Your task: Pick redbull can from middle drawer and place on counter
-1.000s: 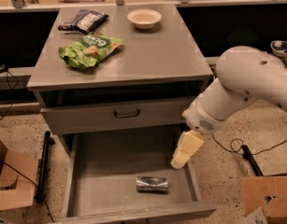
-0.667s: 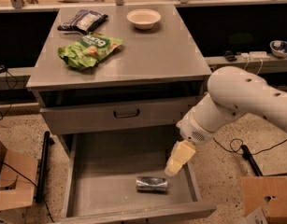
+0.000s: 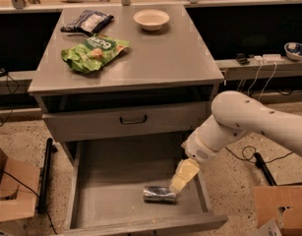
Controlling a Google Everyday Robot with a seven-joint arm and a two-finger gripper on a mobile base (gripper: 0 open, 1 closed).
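Lower centre of frame: the can [image 3: 158, 194] lies on its side on the floor of the open drawer [image 3: 116, 181], near the drawer's front edge and right of its middle. Its long axis runs left to right across the frame. The tool [image 3: 179, 180], on the white arm [image 3: 239, 122] entering from the right, hangs inside the drawer just above and right of the can. Its tip sits at the can's right end, and contact cannot be confirmed. Whether the tool is wide or narrow cannot be told. The can thus lies down and left of the tool, so the approach probably needs a small leftward shift to straddle the can across its short width. Upper half: the bench [image 3: 160, 58], smooth grey metal, carries a green bag [image 3: 94, 52], a dark packet [image 3: 87, 22] and a bowl [image 3: 151, 19]. Its right and front parts are bare. Speckled floor [image 3: 22, 136] surrounds the cabinet.
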